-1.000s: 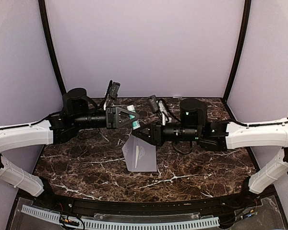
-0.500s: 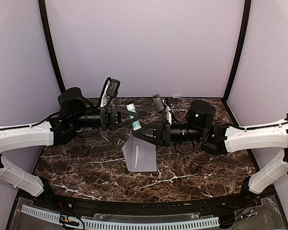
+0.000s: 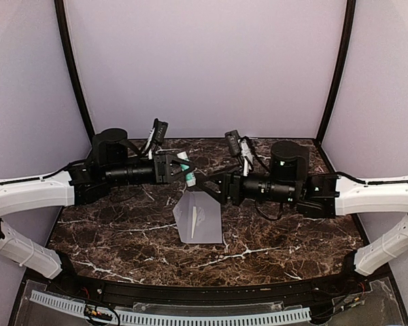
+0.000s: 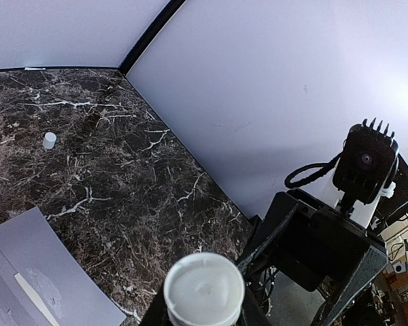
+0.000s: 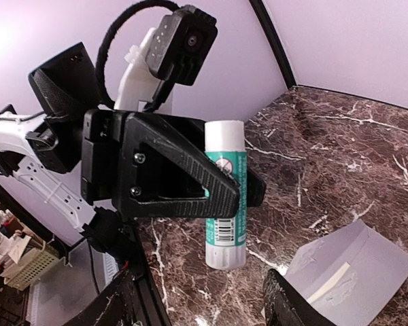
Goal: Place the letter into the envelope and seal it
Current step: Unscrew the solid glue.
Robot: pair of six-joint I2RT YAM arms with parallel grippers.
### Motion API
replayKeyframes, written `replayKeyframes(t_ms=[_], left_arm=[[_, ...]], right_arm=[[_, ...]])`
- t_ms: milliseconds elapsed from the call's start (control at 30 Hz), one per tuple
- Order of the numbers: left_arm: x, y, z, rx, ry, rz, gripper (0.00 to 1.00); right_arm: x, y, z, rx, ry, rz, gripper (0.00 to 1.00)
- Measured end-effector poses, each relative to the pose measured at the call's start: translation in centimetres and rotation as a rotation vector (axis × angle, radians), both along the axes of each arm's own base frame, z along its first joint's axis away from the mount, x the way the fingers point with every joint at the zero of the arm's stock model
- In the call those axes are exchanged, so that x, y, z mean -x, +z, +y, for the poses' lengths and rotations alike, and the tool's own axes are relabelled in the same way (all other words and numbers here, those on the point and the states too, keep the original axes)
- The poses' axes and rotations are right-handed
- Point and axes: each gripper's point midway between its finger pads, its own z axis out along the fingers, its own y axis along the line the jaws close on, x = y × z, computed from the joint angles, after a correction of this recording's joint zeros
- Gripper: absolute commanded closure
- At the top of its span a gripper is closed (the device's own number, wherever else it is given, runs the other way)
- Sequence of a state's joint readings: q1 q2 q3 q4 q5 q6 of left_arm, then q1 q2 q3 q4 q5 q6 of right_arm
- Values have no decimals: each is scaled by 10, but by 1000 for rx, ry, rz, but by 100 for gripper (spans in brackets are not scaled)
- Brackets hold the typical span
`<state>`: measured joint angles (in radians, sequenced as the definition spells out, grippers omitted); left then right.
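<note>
Left claw (image 3: pixel 182 168): closed on a glue stick (image 5: pixel 224 234), which is held roughly upright.
Right claw (image 3: pixel 209 187): spread wide, nothing is held.
Envelope (image 3: pixel 200 219): laid flat mid-table (image 3: pixel 292 238), flap open, just nearward of both claws.
Letter: in the envelope, its white edge showing.

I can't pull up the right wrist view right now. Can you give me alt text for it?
The left tool grips a white-and-teal glue stick by its middle, roughly upright above the dark marble table. The grey envelope lies at lower right; the right tool frames the bottom edge, its fingers spread with nothing between them.
</note>
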<state>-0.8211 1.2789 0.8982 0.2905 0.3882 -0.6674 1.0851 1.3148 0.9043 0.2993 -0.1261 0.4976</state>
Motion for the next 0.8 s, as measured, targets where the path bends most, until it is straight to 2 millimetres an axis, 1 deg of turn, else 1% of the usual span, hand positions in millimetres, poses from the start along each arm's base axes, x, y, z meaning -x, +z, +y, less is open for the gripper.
replayKeyframes(t_ms=[100,433,800], left_arm=[[-3,-3,2,-9,20,12,100],[-5,-4,3,-6,38,34,100],[-5,-4,3,-3,38,40,100]], right_arm=[[-2,-8,5,65,-24,-13,39],[-12,-14,29,150,-69,-47,54],[-20,-27,39,220,-103,-51,68]])
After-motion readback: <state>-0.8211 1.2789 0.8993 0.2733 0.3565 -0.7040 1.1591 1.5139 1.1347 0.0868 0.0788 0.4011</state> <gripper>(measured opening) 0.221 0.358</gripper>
